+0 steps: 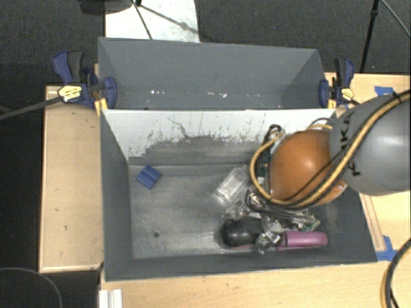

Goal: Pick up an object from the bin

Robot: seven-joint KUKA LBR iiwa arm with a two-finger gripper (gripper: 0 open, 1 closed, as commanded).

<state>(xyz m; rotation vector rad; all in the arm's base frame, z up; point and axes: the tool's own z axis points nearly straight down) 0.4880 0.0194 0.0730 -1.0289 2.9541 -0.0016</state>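
The grey metal bin (167, 236) has a scuffed floor. Near its front wall lies a black rounded lump (236, 235). Along that wall, a little to the lump's right, lies a purple cylinder (308, 239). Just behind the lump sits a crumpled clear plastic piece (231, 186). Well to the lump's left and further back, a small blue block (148, 176) lies alone.

Bare floor lies open across the grey metal bin (167, 230) from 7 to 9 o'clock; a small blue block (148, 176) sits at 10, while the orange-covered arm (302, 169) and a black rounded lump (236, 235) crowd 3 to 6.
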